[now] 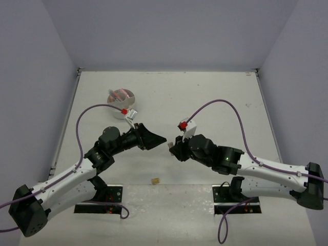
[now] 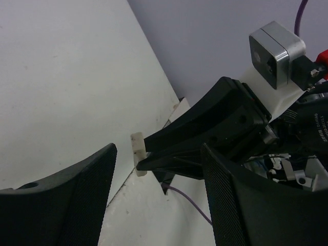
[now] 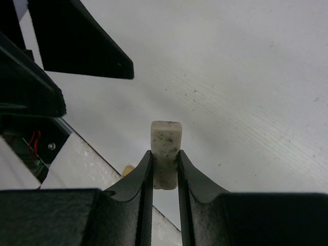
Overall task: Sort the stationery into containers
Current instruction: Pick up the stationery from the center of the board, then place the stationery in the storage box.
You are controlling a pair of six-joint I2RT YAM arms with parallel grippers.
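Note:
My right gripper [image 3: 165,160] is shut on a small beige speckled eraser [image 3: 166,143], which stands upright between its fingers and sticks out past the tips. In the left wrist view the same eraser [image 2: 137,154] shows in the gap ahead of my left gripper [image 2: 158,154], whose jaws stand wide apart with nothing between the pads. From above, the left gripper [image 1: 161,139] and right gripper [image 1: 171,146] meet tip to tip over the table's middle. The round white tub [image 1: 111,98] with pink items inside sits at the back left.
A small tan eraser [image 1: 155,180] lies on the table near the front edge, between the two arm bases; it also peeks out beside the right fingers [image 3: 126,169]. Purple cables loop over both arms. Grey walls enclose the table on three sides.

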